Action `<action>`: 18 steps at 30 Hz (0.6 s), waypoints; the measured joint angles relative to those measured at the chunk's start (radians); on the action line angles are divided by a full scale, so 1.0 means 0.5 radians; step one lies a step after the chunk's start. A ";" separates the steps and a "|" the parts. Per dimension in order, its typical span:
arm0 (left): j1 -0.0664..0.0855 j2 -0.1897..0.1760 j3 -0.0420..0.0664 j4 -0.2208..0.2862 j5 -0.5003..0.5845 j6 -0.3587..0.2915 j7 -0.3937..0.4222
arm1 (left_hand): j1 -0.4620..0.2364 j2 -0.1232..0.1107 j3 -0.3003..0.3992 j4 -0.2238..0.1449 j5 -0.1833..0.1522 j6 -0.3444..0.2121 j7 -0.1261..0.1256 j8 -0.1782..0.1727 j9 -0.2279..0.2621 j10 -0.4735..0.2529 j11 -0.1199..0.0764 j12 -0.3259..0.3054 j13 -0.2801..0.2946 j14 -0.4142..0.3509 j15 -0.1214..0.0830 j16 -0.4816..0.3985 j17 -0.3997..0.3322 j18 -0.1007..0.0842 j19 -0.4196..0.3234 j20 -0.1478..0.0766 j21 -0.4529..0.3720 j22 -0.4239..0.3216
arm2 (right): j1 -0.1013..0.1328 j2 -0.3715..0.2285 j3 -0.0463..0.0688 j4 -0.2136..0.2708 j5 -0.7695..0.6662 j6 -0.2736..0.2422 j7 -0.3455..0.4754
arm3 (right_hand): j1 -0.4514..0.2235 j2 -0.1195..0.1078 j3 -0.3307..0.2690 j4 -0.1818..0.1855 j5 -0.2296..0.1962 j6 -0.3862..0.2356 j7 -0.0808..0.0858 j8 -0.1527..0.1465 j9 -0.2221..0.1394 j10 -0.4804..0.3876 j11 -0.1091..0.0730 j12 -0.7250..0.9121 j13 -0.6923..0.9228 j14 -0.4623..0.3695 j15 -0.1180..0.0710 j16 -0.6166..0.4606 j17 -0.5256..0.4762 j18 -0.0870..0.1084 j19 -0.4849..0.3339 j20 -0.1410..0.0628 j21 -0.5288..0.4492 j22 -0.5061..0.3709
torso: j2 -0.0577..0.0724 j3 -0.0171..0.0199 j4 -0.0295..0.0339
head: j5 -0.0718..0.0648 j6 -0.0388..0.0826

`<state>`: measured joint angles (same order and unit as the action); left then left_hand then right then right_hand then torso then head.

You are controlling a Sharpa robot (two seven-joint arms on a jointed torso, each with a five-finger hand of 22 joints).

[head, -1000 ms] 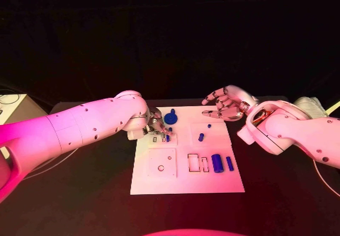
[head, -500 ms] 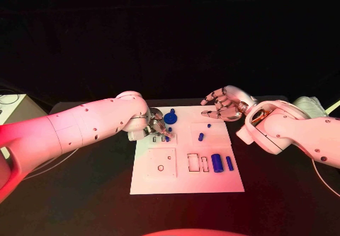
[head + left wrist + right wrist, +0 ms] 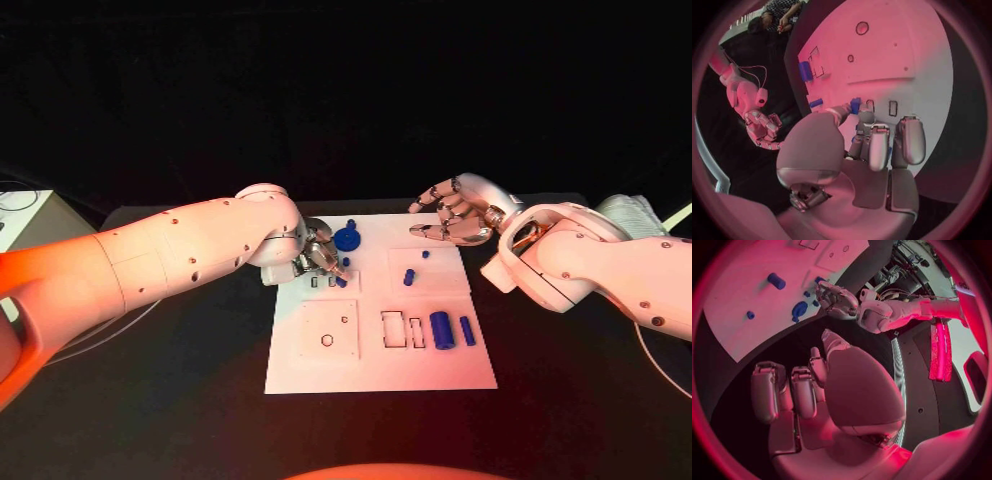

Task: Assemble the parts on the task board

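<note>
Fingertips of the left hand are being pressed together on a small blue part, which is being held just above the small slots near the task board's left edge, apparently so that it can be lined up with one of them; whether it is already touching the board cannot be told. A pinch is being used, presumably because the piece is small and has to be steered finely. The right hand is being kept raised over the board's far right corner, with its fingers loosely curled and apart and nothing in them, probably to leave the working area unobstructed. A blue round part is lying on the board just beyond the left hand, a short blue peg is standing near the middle, and two blue cylinders are resting beside rectangular recesses nearer the robot, all seemingly waiting to be assembled.
</note>
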<state>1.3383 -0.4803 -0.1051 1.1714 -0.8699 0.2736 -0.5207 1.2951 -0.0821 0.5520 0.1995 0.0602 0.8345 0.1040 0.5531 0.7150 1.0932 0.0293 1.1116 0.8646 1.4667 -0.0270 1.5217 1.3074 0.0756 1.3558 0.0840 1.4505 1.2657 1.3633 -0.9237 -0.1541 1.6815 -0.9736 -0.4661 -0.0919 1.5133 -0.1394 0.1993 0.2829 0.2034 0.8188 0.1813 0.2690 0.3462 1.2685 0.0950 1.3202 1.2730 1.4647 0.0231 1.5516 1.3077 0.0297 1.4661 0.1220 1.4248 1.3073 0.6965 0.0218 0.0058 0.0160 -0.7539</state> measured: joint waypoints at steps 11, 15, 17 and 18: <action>0.000 -0.055 -0.002 0.027 0.140 -0.107 0.017 | -0.250 -0.147 0.382 -0.059 0.274 -0.016 -0.013 0.164 0.000 0.216 -0.028 0.184 0.217 -0.003 -0.024 0.030 0.000 0.000 0.067 -0.035 0.032 0.085 | -0.006 0.004 -0.001 -0.013 0.004 0.012 -0.007 | -0.045 0.002 0.027 0.000 0.000 0.000 0.000 0.004 -0.002 0.000 0.000 0.000 -0.004 0.000 0.000 0.000 0.000 0.000 0.000 0.000 -0.015 0.002 | 0.001 -0.0006 -0.001 | -0.005 0.000; 0.000 -0.074 -0.002 0.048 0.154 -0.170 0.026 | -0.395 -0.234 0.382 -0.059 0.790 0.039 -0.038 0.275 0.003 0.383 -0.070 0.317 0.402 -0.001 -0.071 0.068 0.000 -0.032 0.135 -0.075 0.074 0.085 | -0.007 0.004 -0.001 -0.014 0.005 0.022 -0.010 | -0.045 0.002 0.027 0.000 0.000 0.000 0.000 0.004 -0.002 0.000 0.000 0.000 -0.006 0.000 0.000 -0.012 0.000 0.000 0.000 0.000 -0.027 0.001 | -0.001 -0.0006 0.000 | -0.006 0.002; 0.000 -0.086 -0.002 0.062 0.156 -0.205 0.030 | -0.416 -0.240 0.366 -0.075 0.886 0.046 -0.045 0.285 0.129 0.417 -0.080 0.346 0.446 -0.003 -0.075 0.068 0.000 -0.032 0.145 -0.085 0.077 0.085 | -0.007 0.004 -0.001 -0.014 0.005 0.028 -0.013 | -0.045 0.002 0.034 -0.006 0.000 0.000 0.000 0.011 -0.002 0.000 0.000 0.000 -0.006 0.000 0.000 -0.012 0.000 0.000 0.000 0.000 -0.027 0.001 | -0.001 -0.0006 0.001 | -0.007 0.002; 0.000 -0.091 -0.002 0.067 0.156 -0.218 0.032 | -0.419 -0.237 0.363 -0.078 0.905 0.046 -0.045 0.285 0.129 0.424 -0.087 0.346 0.457 -0.003 -0.075 0.068 0.000 -0.032 0.145 -0.085 0.077 0.085 | -0.007 0.004 -0.001 -0.014 0.005 0.031 -0.013 | -0.044 0.002 0.037 -0.010 0.000 0.000 0.000 0.011 -0.002 0.000 0.000 0.000 -0.006 0.000 0.000 -0.012 0.000 0.000 0.000 0.000 -0.027 0.001 | -0.001 -0.0004 0.002 | -0.007 0.002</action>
<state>1.3383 -0.5256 -0.1061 1.2049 -0.7918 0.1645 -0.5046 1.0857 -0.2007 0.7333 0.1603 0.5126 0.8575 0.0814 0.6955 0.7798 1.3051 -0.0144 1.2848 1.0930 1.4652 -0.0644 1.5557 1.3073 0.0597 1.4281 0.0415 1.4892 1.3082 1.3599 -0.9219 -0.1548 1.6744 -0.9712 -0.4509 -0.0986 1.4912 -0.1386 0.2179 0.2781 0.2034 0.8188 0.1813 0.2747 0.3451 1.2685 0.0950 1.3202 1.2701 1.4647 0.0231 1.5455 1.3076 0.0298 1.4661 0.1220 1.4111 1.3080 0.6961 0.0216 0.0070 0.0124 -0.7531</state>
